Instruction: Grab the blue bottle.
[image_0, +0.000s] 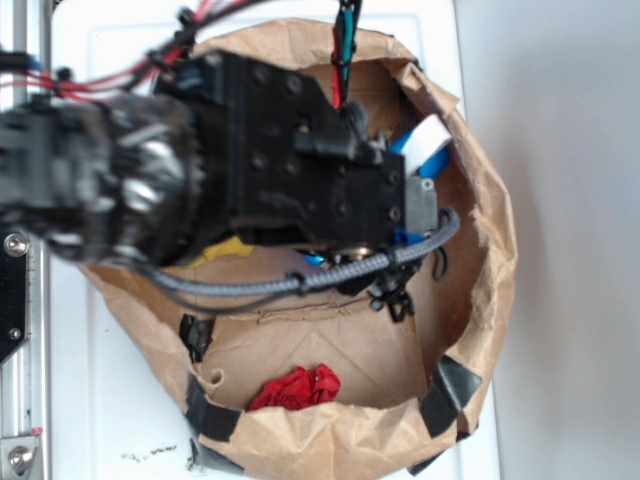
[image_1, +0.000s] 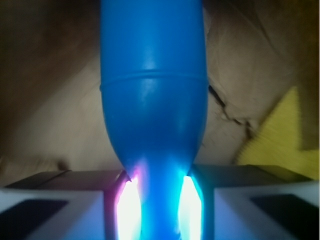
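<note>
Exterior view first, and we are looking down from the left: our arm (image_0: 150, 160) is reaching in from that side, its black body covering the upper middle part of a brown paper bag (image_0: 480, 200) whose rolled rim is lying open on a white table (image_0: 80, 400). Red wires are running along the top of the arm, and a braided cable (image_0: 300, 283) is drooping under it. Beneath the arm, a corner of yellow cloth (image_0: 228, 248) is peeking out on the bag's floor. Lower down, near the front rim, a crumpled red thing (image_0: 297, 387) is lying by itself, well apart from the arm. Black tape (image_0: 450, 392) is patching the rim in a few spots. Further right, our gripper (image_0: 420, 190) is sitting inside the bag near its far-right wall; only slivers of blue and white are showing around it, so from here we cannot tell what the fingers are doing.

Wrist view is settling that. At the lower left, one finger (image_1: 55, 210) is pressing in; between the two fingers, the bottle (image_1: 152, 100) is filling the middle, its wide blue body stretching away from us and its narrow neck pinched at the bottom edge, with bright light glowing on either side of the neck. At the lower right the other finger is closing against it likewise. So we are clamping the bottle by its neck. Behind it the bag's brown paper is showing, and at the right the cloth is lying beside the bottle.
</note>
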